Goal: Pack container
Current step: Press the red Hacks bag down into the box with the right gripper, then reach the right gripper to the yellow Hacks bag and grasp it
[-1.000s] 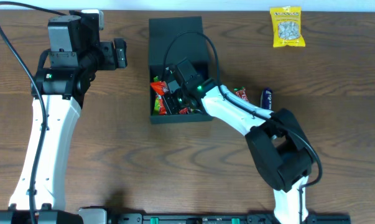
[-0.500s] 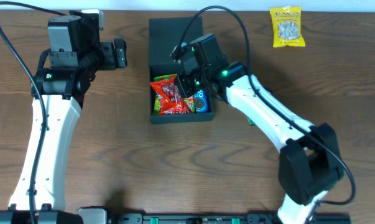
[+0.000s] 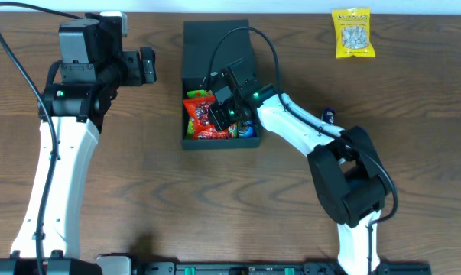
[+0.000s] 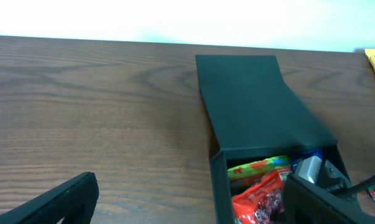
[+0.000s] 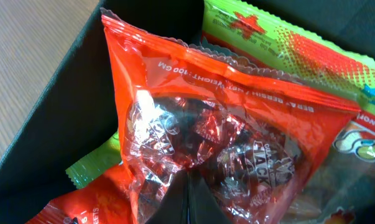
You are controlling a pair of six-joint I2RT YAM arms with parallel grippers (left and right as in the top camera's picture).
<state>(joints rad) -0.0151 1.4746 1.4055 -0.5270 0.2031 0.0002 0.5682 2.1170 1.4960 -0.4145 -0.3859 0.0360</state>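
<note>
Reaching into the container, which sits mid-far on the worktop, lid flapped back.
Right end effector pinches a red packet inside it; left end effector hangs spread wide, empty, far left.

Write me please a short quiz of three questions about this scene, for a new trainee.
1. True or false: the lid of the container is closed.
2. Choose one. The right tool is: A) beside the container; B) down inside the container; C) out of view.
3. Fill in: the packet at the far right edge of the table is ___ in colour.
Key: 1 false; 2 B; 3 yellow.
</note>
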